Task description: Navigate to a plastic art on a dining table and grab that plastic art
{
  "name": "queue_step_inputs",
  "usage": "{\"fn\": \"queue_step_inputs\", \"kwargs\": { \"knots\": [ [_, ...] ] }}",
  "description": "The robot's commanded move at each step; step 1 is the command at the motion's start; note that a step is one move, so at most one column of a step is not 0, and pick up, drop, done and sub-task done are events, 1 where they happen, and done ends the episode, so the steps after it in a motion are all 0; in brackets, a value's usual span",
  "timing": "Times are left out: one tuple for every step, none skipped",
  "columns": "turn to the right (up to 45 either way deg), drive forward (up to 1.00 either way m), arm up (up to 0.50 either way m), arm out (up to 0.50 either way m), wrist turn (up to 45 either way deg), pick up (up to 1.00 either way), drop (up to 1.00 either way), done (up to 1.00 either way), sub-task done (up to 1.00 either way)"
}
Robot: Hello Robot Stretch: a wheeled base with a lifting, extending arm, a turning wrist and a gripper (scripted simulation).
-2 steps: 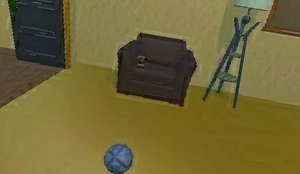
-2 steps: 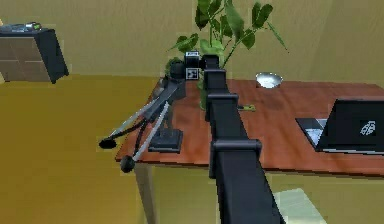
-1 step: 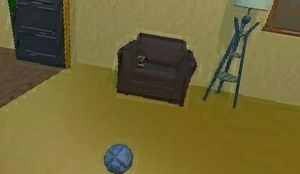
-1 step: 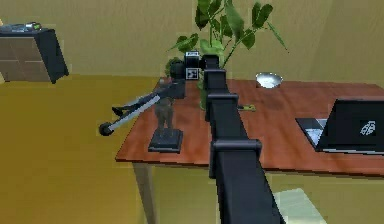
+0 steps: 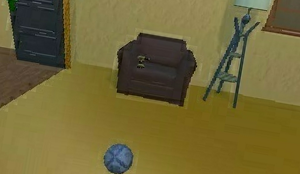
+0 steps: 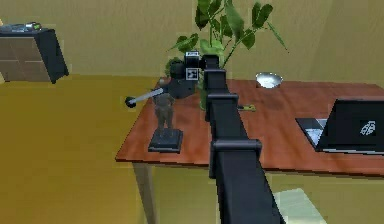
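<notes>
Arm side view: the art [image 6: 165,125], a small dark figure rising from a flat square base, stands upright near the table's [image 6: 270,140] left front corner, close to both edges. Being plastic, it is probably light, stiff and smooth, so it may slip or tip at a sideways nudge, and a knock toward the corner could send it off the top. The narrow upright body above the base looks like the best place to take it, since the base is wide and lies flat on the wood. The gripper [image 6: 135,100] sits at the figure's upper part, with the art on the table right behind it; I cannot tell whether it has hold of anything, how its fingers are set, or whether it touches the figure. The arm [image 6: 235,150] crosses the tabletop from the near edge. Farther back stand a leafy plant [image 6: 230,30] and a white bowl [image 6: 268,79], and a laptop [image 6: 355,125] lies well to the right; none crowds the art. A cabinet [image 6: 30,55] stands off by the wall. In the forward view are an armchair [image 5: 154,68], a blue ball [image 5: 118,158] on the floor and a door [image 5: 35,5].
</notes>
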Motion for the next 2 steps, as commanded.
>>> {"fn": "queue_step_inputs", "kwargs": {
  "knots": [
    [0.0, 0.00, 0.00, 0.00, 36.0, 0.00, 0.00, 0.00, 0.00],
    [0.0, 0.00, -0.30, 0.00, 0.0, 0.00, 0.00, 0.00, 0.00]
  ]
}}
